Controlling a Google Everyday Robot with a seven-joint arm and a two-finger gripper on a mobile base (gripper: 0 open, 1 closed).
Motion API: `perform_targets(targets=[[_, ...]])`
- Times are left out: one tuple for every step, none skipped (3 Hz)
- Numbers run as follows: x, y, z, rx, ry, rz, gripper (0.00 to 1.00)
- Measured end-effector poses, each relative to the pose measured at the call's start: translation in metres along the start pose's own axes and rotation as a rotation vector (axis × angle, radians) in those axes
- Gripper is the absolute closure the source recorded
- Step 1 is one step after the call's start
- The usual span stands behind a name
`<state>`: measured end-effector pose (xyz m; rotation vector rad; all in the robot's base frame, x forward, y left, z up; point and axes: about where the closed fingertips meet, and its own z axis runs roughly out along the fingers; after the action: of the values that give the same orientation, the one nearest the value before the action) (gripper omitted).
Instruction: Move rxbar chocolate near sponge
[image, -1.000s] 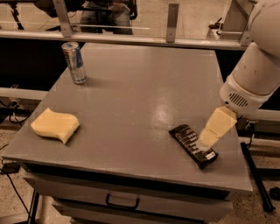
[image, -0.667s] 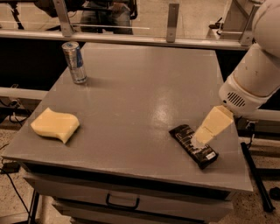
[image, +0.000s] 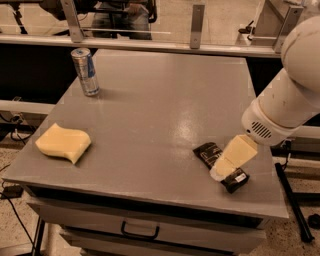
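The rxbar chocolate (image: 207, 152), a flat black-wrapped bar, lies at an angle near the front right of the grey table (image: 165, 105). My gripper (image: 221, 171), with pale yellow pads, reaches down from the white arm at the right. It sits over the bar's middle and hides that part, so only the bar's two ends show. The sponge (image: 63, 143), a thick pale yellow block with wavy edges, lies near the table's front left, far from the bar.
A silver and blue drink can (image: 85, 71) stands upright at the back left. The table's front edge runs just below the bar, with a drawer and handle (image: 140, 231) underneath. A metal rail (image: 150, 44) crosses behind the table.
My gripper has moved a little left and down, further over the bar. The bar, sponge and can have not moved.
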<state>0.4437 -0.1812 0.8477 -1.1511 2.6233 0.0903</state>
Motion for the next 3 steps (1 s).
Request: perform_targets(targets=[[-0.006,0.008,0.011,-0.135,-0.035,-0.068,0.0],[-0.005,0.007,0.01,-0.122,-0.03,-0.062,0.0],[0.003,0.014,0.024,-0.109,-0.082,-0.06,0.0]])
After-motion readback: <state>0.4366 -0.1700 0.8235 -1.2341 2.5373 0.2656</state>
